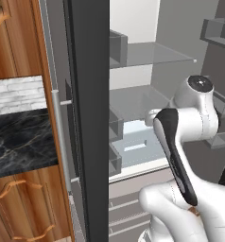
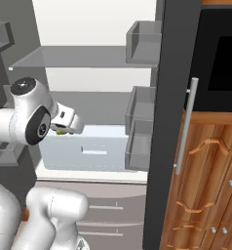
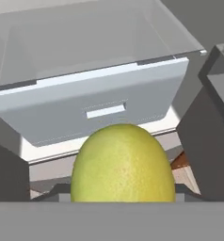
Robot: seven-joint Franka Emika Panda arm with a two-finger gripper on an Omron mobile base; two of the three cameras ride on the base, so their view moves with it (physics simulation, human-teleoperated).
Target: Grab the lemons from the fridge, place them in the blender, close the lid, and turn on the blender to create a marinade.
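One lemon sitting pinched between gripper fingers before open fridge. Advising: withdrawing level, clearing door bins, avoiding squeeze slip.

Both base views flank the arm, facing the open fridge (shared); hand view sits close inside.

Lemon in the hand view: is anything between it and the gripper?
Nothing visible. The lemon sits right at the gripper, apparently held between its fingers, in front of the open fridge and its pale drawer.
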